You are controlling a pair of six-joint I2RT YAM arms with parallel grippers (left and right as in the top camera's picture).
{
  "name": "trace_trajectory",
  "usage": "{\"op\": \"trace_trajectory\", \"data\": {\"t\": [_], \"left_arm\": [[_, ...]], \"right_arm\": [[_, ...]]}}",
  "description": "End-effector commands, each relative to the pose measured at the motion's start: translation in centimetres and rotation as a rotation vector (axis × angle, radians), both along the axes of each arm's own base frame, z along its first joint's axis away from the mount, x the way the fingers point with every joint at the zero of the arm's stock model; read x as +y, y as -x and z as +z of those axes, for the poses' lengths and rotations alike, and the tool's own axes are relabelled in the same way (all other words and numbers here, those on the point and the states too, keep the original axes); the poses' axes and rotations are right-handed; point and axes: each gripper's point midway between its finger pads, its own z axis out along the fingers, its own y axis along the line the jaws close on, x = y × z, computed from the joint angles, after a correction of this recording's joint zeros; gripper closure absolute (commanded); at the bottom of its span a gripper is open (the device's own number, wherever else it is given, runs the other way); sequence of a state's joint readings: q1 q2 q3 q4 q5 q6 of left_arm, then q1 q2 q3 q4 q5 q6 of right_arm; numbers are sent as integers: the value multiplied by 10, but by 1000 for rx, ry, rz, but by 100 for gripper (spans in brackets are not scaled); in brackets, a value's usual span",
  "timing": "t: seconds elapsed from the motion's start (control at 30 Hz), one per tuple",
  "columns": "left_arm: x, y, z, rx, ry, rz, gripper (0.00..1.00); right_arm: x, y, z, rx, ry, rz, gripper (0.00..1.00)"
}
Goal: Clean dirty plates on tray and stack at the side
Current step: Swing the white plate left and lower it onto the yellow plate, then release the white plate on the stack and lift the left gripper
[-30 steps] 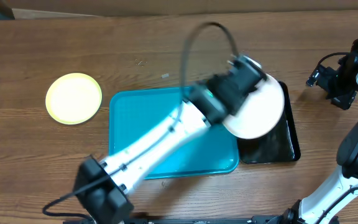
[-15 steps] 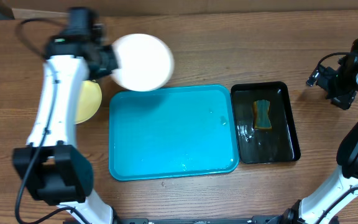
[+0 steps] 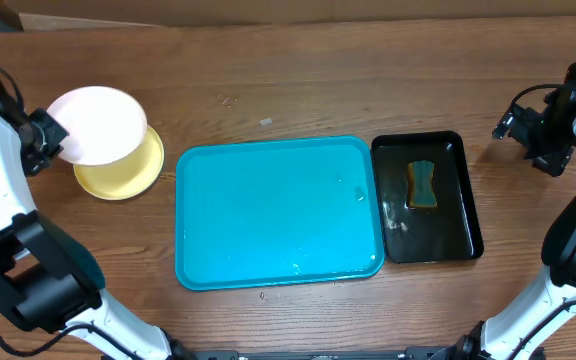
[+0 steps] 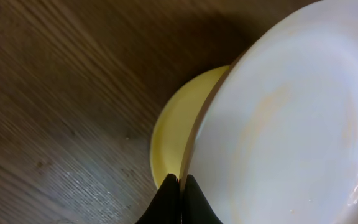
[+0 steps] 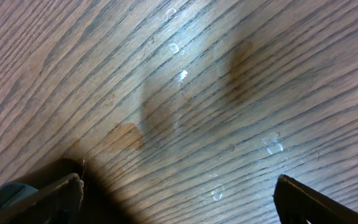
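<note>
The left gripper [image 4: 180,186] is pinching the rim of a white plate [image 3: 96,124], holding it over the pale yellow plate [image 3: 133,178] lying on the table [image 3: 318,90], left of the turquoise tray [image 3: 268,215]. Just right of that tray, a black tray [image 3: 453,240] is holding a sponge [image 3: 423,185]. The right gripper [image 5: 179,196] is hovering with jaws spread wide over the wood at far right.

Wood-grain table [image 5: 104,74], scattered water droplets [image 5: 271,145], right pincer [image 5: 178,186] spread wide, 2 tips at lower corners
</note>
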State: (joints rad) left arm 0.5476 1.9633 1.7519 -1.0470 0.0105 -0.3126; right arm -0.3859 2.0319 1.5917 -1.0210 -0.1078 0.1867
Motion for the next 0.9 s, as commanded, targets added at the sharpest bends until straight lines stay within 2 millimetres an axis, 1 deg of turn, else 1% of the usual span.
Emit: {"op": "trace_trajectory", "data": {"t": [0.0, 0.1, 0.23, 0.33, 0.4, 0.47, 0.53, 0.6, 0.67, 0.73, 0.77, 0.8, 0.87], "left_arm": [[9, 9, -30, 75, 13, 30, 96], [14, 13, -44, 118, 8, 40, 96], [13, 13, -49, 125, 17, 38, 95], [3, 6, -49, 93, 65, -17, 67], [-12, -3, -47, 48, 129, -99, 54], [-28, -12, -43, -10, 198, -190, 51], [-50, -21, -34, -88, 285, -292, 49], [-78, -30, -18, -193, 395, -412, 48], [-99, -36, -5, -267, 475, -481, 47], [-109, -38, -1, -285, 513, -493, 44], [-114, -38, -1, -277, 522, -496, 39], [-117, -37, -2, -265, 523, -498, 28], [-127, -35, -4, -234, 530, -509, 23]], "right_arm": [[-3, -8, 13, -41, 9, -4, 0], [-3, -8, 13, -41, 9, -4, 0], [-3, -8, 13, -41, 9, -4, 0], [-3, -8, 13, -41, 9, -4, 0], [-3, -8, 13, -41, 9, -4, 0], [-3, -8, 13, -41, 9, -4, 0], [-3, -8, 13, -41, 9, -4, 0], [-3, -8, 13, -41, 9, -4, 0], [-3, -8, 13, -41, 9, -4, 0], [-3, -8, 13, -41, 9, -4, 0], [-3, -8, 13, -41, 9, -4, 0], [-3, -8, 13, -41, 9, -4, 0], [-3, -8, 13, -41, 9, -4, 0]]}}
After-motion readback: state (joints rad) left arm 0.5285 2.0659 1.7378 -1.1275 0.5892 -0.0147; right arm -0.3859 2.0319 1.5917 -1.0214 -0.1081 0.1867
